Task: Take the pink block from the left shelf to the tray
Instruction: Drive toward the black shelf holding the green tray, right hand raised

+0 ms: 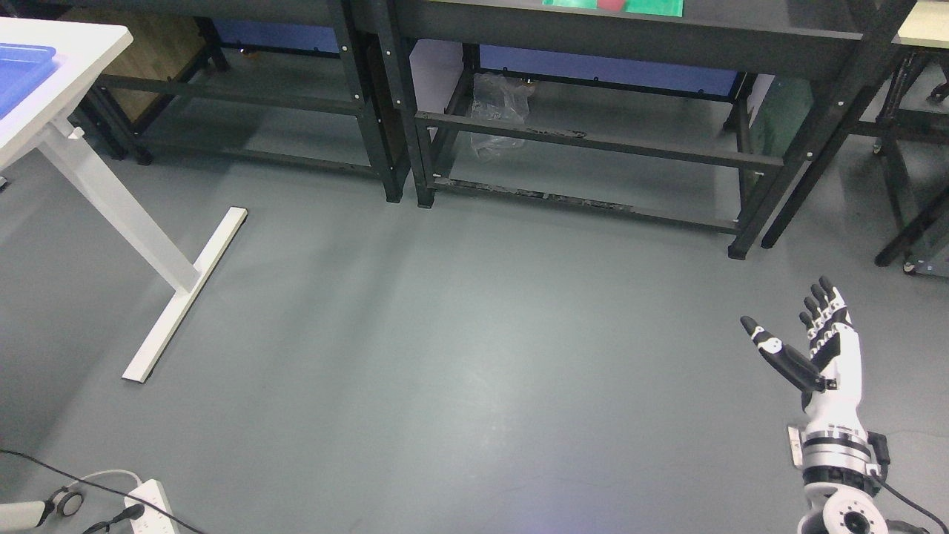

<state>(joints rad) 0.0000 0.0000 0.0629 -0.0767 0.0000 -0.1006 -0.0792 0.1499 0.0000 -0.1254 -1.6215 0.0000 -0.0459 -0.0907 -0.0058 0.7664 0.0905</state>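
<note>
My right hand [804, 330] is raised at the lower right, above the grey floor, with its fingers spread and its thumb stretched out; it holds nothing. A small red-pink block [612, 4] lies on a green mat [652, 7] on the dark shelf [593, 33] at the top edge, only partly in view. A blue tray [22, 70] sits on the white table [89, 44] at the upper left. The hand is far from both. The left arm does not show.
Black metal shelf frames [385, 148] stand across the back, with a clear plastic bag [498, 111] under one. The white table's leg and foot [182, 297] reach onto the floor at the left. A power strip and cables [148, 508] lie at the lower left.
</note>
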